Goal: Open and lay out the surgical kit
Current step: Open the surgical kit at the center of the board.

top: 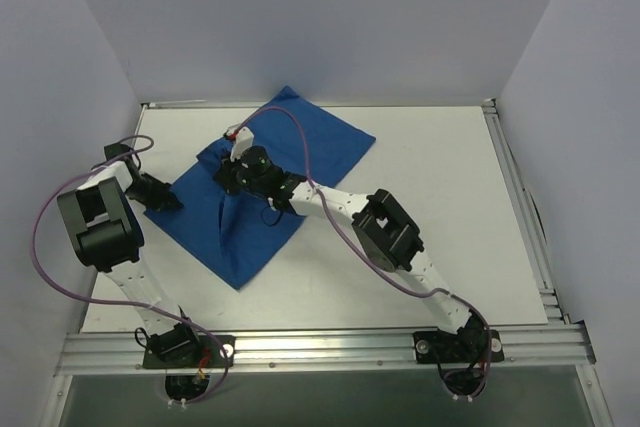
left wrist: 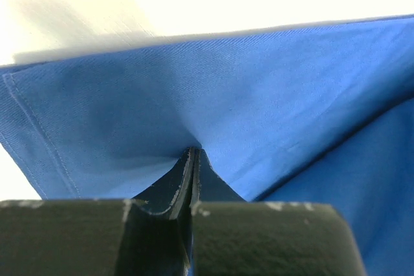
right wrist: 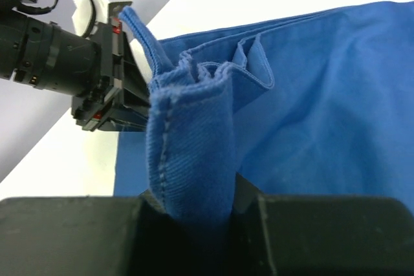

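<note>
Lying diagonally, the blue cloth (top: 320, 142) runs lengthwise from near-left to far-right; the left gripper (left wrist: 193, 159) pinches its edge, the right gripper (right wrist: 194, 205) clamps a raised fold.

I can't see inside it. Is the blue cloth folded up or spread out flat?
Folded up. The blue cloth shows stacked layers and a raised crease; the left gripper and right gripper each pinch a fold.

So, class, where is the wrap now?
Top view: the wrap lies left of centre on the table, pinched by the left gripper and right gripper.
</note>
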Controlling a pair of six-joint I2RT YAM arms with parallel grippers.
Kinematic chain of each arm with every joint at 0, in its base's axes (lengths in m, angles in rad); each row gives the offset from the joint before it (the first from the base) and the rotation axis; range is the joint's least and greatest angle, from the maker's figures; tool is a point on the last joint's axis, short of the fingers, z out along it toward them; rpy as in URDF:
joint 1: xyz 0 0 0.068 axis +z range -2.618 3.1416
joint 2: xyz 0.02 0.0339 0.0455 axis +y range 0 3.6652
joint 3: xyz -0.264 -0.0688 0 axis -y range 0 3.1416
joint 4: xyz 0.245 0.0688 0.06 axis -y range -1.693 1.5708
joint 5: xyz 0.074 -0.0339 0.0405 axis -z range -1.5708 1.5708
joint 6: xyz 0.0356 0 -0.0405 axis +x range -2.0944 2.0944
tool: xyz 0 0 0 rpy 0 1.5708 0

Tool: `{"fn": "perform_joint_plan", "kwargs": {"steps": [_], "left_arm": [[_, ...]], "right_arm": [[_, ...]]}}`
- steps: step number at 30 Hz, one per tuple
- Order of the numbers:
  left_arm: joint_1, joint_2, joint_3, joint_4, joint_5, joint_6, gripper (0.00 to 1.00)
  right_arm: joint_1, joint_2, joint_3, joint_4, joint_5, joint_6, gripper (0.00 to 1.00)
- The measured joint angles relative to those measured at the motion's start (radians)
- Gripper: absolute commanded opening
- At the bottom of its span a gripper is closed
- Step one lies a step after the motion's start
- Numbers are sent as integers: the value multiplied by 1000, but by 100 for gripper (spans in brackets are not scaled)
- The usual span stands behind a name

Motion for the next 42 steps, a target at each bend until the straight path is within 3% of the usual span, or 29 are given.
{"fn": "perform_joint_plan", "kwargs": {"steps": [32, 42], "left_arm": [[22, 14, -5, 3, 37, -16, 2], [22, 14, -5, 3, 38, -18, 2]], "right_arm": [[-48, -360, -292, -108, 187, -72, 0], [-43, -411, -304, -145, 221, -80, 0]]}}
